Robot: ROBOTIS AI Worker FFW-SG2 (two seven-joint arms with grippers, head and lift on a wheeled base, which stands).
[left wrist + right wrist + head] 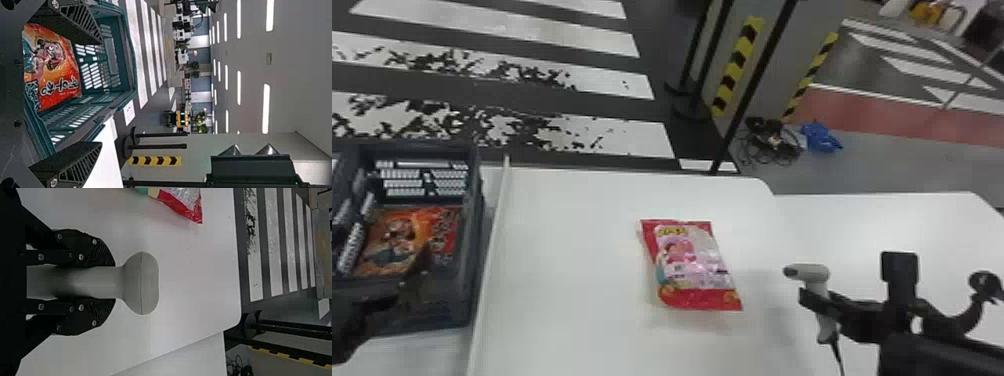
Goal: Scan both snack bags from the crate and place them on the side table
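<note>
high head view, close sideways wrist views

Striped posts (740, 62), blue bundle (821, 137), tangled cables (772, 145), white-striped floor (612, 135)

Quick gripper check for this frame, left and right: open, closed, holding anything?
Left gripper: open, holding nothing, at the crate.
Right gripper: closed on the scanner.

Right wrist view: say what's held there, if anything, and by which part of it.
The scanner, by the upper part of its handle, in the right tool.
</note>
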